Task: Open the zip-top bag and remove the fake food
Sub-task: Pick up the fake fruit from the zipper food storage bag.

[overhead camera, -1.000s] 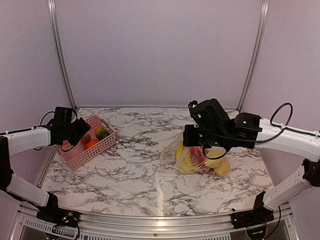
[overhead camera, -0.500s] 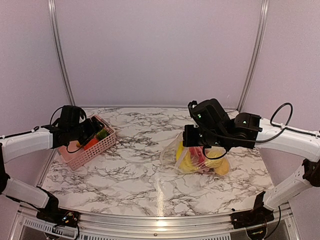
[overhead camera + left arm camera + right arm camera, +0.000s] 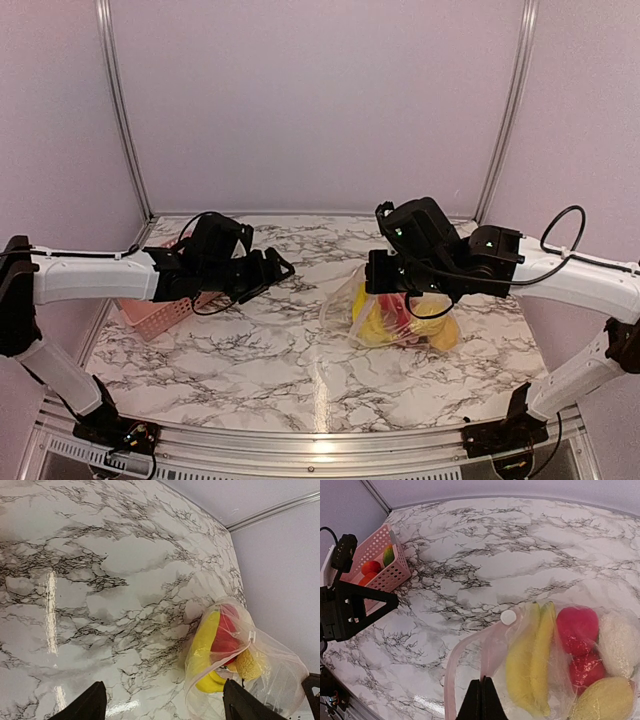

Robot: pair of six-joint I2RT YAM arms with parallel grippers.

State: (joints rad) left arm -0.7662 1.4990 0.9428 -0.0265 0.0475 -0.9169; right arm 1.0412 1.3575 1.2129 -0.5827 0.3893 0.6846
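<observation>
The clear zip-top bag point(image 3: 345, 305) lies right of the table's middle, its pink-edged mouth facing left and gaping. The fake food point(image 3: 378, 322) fills it: yellow bananas point(image 3: 532, 655), red dragon fruit point(image 3: 577, 625) and a yellow lemon point(image 3: 602, 700). My right gripper point(image 3: 378, 288) is shut on the bag's upper rim point(image 3: 490, 645), holding that flap up, with a white slider button point(image 3: 508, 617) beside it. My left gripper point(image 3: 278, 270) is open and empty over the bare table, left of the bag. The bag also shows in the left wrist view point(image 3: 280, 665), ahead and to the right of the gripper's spread fingers point(image 3: 95, 700).
A pink slatted basket point(image 3: 150, 315) stands at the left edge behind my left arm. In the right wrist view it point(image 3: 395, 572) holds orange-red pieces point(image 3: 369, 569) and a green one point(image 3: 388, 556). The marble tabletop point(image 3: 300, 370) runs to walls at the back and sides.
My left arm has swung right from over the pink basket to the middle of the table, toward the bag. The right gripper and the bag have not moved.
</observation>
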